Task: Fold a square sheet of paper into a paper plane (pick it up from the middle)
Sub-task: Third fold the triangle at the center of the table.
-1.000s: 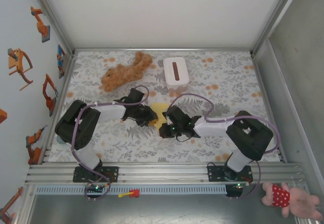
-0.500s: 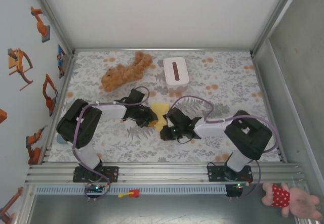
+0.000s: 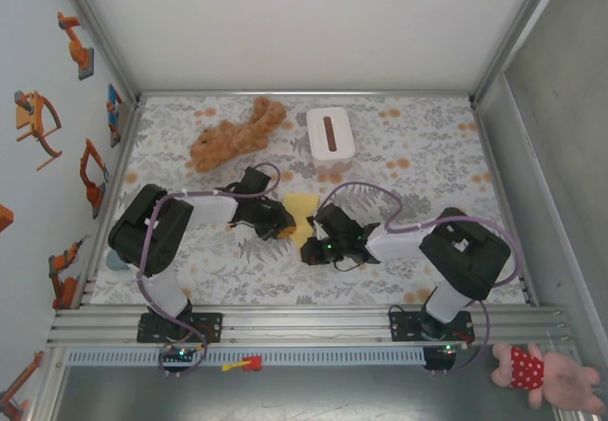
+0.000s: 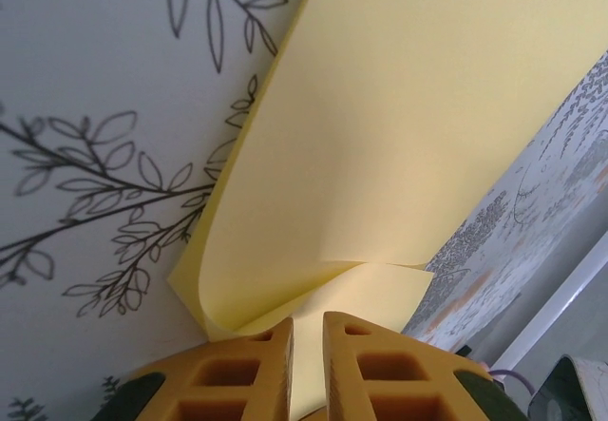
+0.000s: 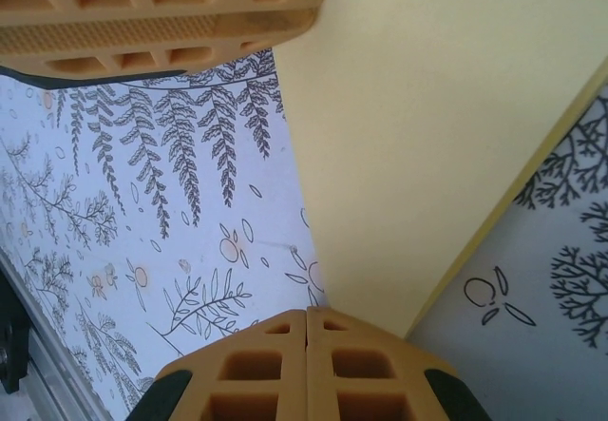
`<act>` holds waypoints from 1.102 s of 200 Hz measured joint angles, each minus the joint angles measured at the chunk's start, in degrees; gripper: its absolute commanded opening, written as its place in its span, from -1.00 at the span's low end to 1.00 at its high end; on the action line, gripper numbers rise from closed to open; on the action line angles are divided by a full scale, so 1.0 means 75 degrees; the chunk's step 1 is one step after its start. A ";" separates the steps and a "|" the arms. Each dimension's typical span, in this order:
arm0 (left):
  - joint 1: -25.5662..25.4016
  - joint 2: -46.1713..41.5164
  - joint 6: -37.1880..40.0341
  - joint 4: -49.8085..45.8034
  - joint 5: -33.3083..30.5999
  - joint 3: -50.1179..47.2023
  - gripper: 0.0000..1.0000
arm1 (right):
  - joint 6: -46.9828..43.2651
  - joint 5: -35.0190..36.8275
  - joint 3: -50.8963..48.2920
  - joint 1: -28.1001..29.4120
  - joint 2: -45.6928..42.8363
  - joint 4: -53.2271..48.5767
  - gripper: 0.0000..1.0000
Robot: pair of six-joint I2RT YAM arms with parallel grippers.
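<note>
Paper (image 4: 399, 136) between left pincer (image 4: 306, 345), right pincer (image 5: 306, 345)

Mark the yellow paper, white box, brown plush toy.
yellow paper (image 4: 408, 107), left wrist view, flat middle.
white box (image 3: 345, 141), top view, top right of slot.
brown plush toy (image 3: 230, 140), top view, its body.

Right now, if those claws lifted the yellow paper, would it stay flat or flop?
Probably flop: the square sheet of paper curls over where the left gripper pinches it. It looks thin and light, so likely easy to lift but easy to crease. The right gripper seems to nip only a corner, which may slip out.
</note>
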 measured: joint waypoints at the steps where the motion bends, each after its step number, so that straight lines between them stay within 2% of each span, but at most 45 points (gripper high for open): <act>1: 0.0003 0.0000 0.0000 0.0000 0.0003 0.0000 -0.69 | 0.0000 0.0000 -0.0012 0.0000 0.0000 0.0017 -1.00; 48: 0.0044 0.0055 0.0000 0.0012 0.0137 0.0000 -0.70 | 0.0108 -0.0166 -0.0991 0.0000 -0.0586 0.0831 -1.00; 84: 0.0044 0.0055 0.0000 0.0009 0.0143 0.0006 -0.70 | 0.0096 -0.0032 -0.1297 0.0015 -0.1378 0.0149 -1.00; 110: 0.0044 0.0055 0.0000 0.0006 0.0143 0.0012 -0.70 | 0.0023 0.0411 -0.0880 0.0015 -0.1754 -0.0481 -1.00; 129: 0.0035 0.0055 0.0000 0.0006 0.0146 0.0012 -0.70 | -0.0041 0.0685 -0.0344 0.0012 -0.1614 -0.0600 -1.00; 159: 0.0029 0.0055 0.0000 0.0003 0.0146 0.0015 -0.70 | -0.0067 0.0793 0.0335 0.0012 -0.0781 -0.0481 -1.00; 220: 0.0020 0.0050 0.0029 -0.0026 0.0137 0.0055 -0.70 | -0.0058 0.0804 0.0460 0.0012 0.0099 -0.0484 -1.00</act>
